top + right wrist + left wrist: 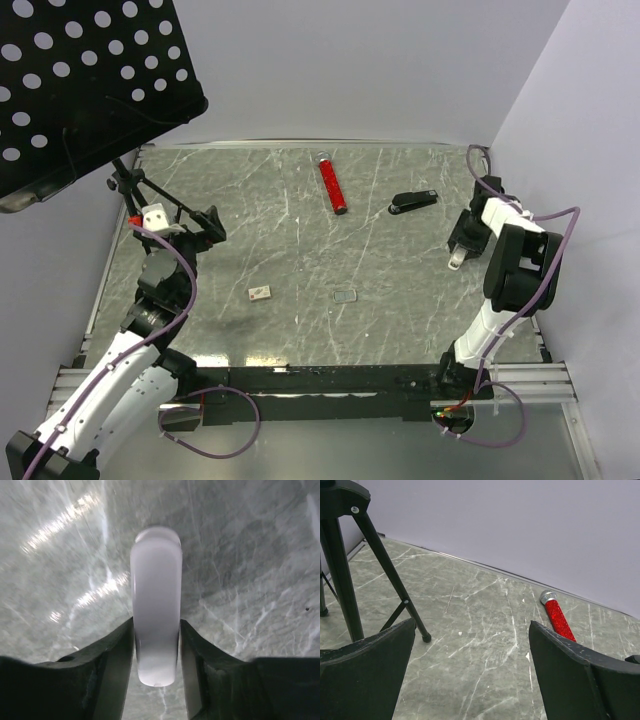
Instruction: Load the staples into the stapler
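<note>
Between the fingers of the right gripper [156, 630] sits a pale rounded piece [155, 580], clamped on both sides; I cannot tell what it is. The left gripper [472, 630] hangs released, its fingers wide apart with only bare table [300, 250] between them.

The stapler [413, 202] lies just beyond the right gripper and a little to its left, flat on the table and apart from it. The staples [345, 295] lie well to that gripper's left and slightly nearer the bases, roughly between the two grippers. Neither is touched.

The main risk, as I judge it, is the occupied right gripper: it cannot take the stapler until the pale piece is set down, and a careless release could let it roll toward the stapler. The staples are thin and flat against the surface, so a pinch may push them sideways or snap the strip. The stapler looks closed from above, so it would need opening first.

As for containers, a small beige box piece [260, 293] lies right of the left gripper and nearer the bases; whether it holds anything is not visible, nor is the stapler's magazine.
</note>
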Controlling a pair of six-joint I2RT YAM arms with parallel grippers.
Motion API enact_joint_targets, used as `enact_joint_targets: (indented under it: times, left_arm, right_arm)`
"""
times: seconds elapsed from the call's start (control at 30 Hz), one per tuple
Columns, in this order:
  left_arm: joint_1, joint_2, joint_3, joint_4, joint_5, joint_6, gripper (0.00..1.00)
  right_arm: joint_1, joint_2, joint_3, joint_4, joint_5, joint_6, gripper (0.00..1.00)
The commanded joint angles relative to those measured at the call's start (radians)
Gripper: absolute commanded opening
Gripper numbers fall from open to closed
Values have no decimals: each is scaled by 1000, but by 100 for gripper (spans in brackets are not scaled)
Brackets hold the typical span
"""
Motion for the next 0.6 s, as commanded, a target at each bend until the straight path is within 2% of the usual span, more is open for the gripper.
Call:
enact_joint_targets:
  times: [0.0, 0.03, 0.17, 0.4, 0.57]
  left_arm:
    - [4, -12, 20, 38, 8, -1, 99]
    - [6, -12, 19, 40, 8, 0, 99]
    - [6, -6, 17, 41, 8, 0, 99]
    - [10, 8, 17, 46, 8, 2, 99]
    - [12, 4, 17, 46, 14, 0, 99]
  right_arm:
    - [-10, -20, 55, 14, 17, 30, 58]
    - [-10, -52, 58, 14, 23, 45, 61]
    - [14, -129, 96, 14, 32, 88, 89]
    - [116, -117, 224, 29, 38, 193, 100]
    - [182, -13, 359, 20, 52, 260, 100]
